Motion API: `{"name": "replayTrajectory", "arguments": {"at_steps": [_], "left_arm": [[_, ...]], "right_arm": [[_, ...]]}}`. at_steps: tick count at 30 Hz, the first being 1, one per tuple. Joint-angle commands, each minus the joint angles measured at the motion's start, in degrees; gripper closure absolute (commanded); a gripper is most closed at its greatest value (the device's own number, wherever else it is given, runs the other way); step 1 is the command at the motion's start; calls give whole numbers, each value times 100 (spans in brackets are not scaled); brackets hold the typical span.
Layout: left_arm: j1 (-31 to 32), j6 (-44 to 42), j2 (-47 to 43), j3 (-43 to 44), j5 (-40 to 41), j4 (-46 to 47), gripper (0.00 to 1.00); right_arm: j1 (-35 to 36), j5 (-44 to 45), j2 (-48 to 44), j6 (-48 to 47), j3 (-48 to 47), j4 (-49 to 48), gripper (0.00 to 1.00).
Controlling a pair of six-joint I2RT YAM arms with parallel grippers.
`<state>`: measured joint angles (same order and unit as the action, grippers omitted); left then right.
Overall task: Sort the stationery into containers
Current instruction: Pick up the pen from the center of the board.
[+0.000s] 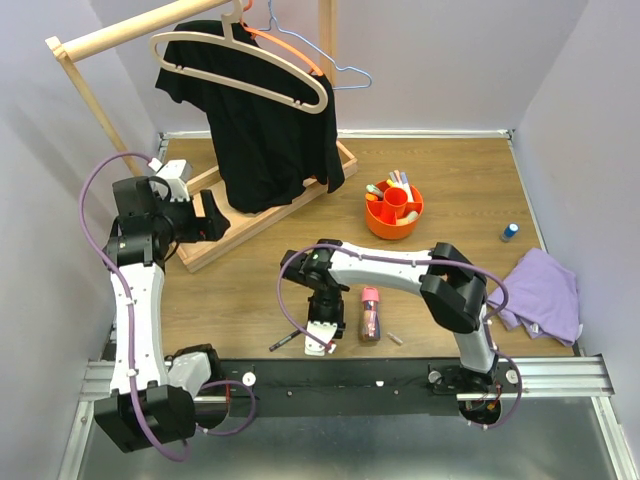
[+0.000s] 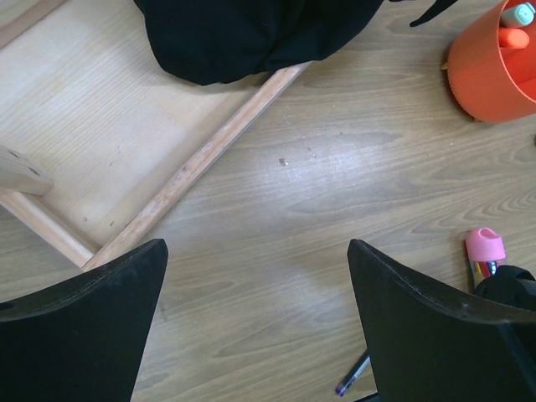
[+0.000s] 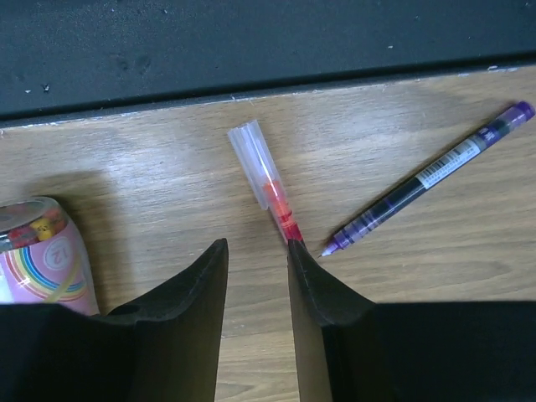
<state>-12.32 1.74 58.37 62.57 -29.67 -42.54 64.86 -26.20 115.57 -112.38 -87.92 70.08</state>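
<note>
The orange organiser (image 1: pixel 392 211) (image 2: pixel 490 77) stands slightly right of centre with several markers upright in it. A pink tube (image 1: pixel 370 313) (image 3: pixel 38 261) (image 2: pixel 484 249) lies near the front edge. My right gripper (image 1: pixel 319 338) (image 3: pixel 257 244) hangs low beside it, open by a narrow gap with bare wood between the jaws. A red pen with a clear cap (image 3: pixel 266 186) lies just ahead, its lower end under my right fingertip (image 3: pixel 295 249). To one side lies a purple pen (image 3: pixel 427 178) (image 1: pixel 283 340) (image 2: pixel 352 376). My left gripper (image 1: pixel 217 216) (image 2: pixel 257 251) is wide open and holds nothing, over the wood by the rack.
A wooden rack base (image 1: pixel 275 215) (image 2: pixel 201 159) with a black shirt (image 1: pixel 265 120) on a hanger fills the back left. A purple cloth (image 1: pixel 545 292) lies at the right. A small blue cap (image 1: pixel 510 231) and a short white piece (image 1: pixel 395 338) are on the table. The black rail (image 3: pixel 251 50) borders the front.
</note>
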Motion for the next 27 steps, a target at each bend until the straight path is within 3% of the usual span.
{"name": "replayTrajectory", "arguments": {"at_steps": [1, 27], "left_arm": [[-95, 72, -273, -201, -100, 27, 2], [-254, 152, -440, -579, -232, 106, 3]], "right_arm": [[71, -87, 185, -891, -278, 479, 57], [123, -193, 660, -1612, -630, 576, 55]]}}
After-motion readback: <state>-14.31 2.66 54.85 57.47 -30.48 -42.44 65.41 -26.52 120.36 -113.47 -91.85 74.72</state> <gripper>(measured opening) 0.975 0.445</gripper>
